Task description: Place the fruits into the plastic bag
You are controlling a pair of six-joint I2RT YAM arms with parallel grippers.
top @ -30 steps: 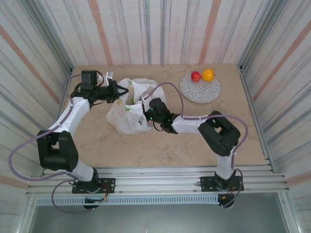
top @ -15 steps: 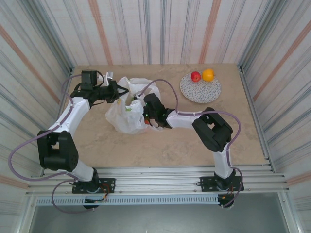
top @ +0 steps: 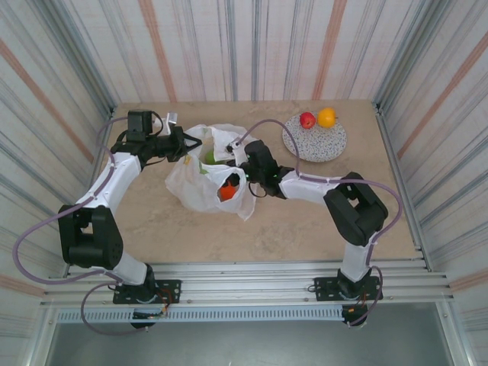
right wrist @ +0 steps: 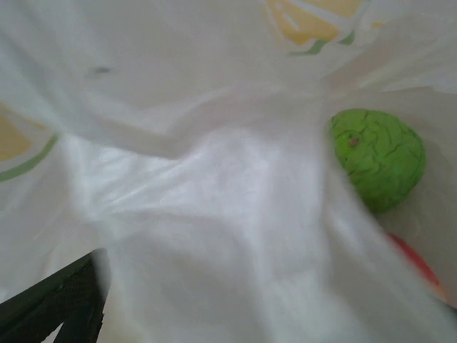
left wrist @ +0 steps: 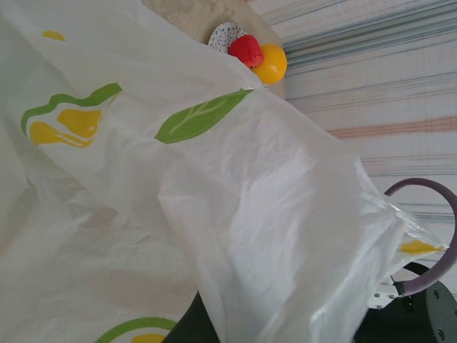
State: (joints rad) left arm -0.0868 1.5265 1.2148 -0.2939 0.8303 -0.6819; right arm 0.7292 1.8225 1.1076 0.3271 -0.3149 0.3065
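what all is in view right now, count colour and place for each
plastic bag: 1, white with lemon and leaf prints, mid table
green fruit: 1, green, inside the bag
orange fruit: 1, orange-red, inside the bag, near side
red apple: 1, red, on the plate
yellow-orange ball: 1, yellow-orange, on the plate beside the apple
plate: 1, grey speckled, far right of table
table: 1, beige
left gripper: 1, black, shut on the bag's left edge
right gripper: 1, black, at the bag's right side, opening unclear
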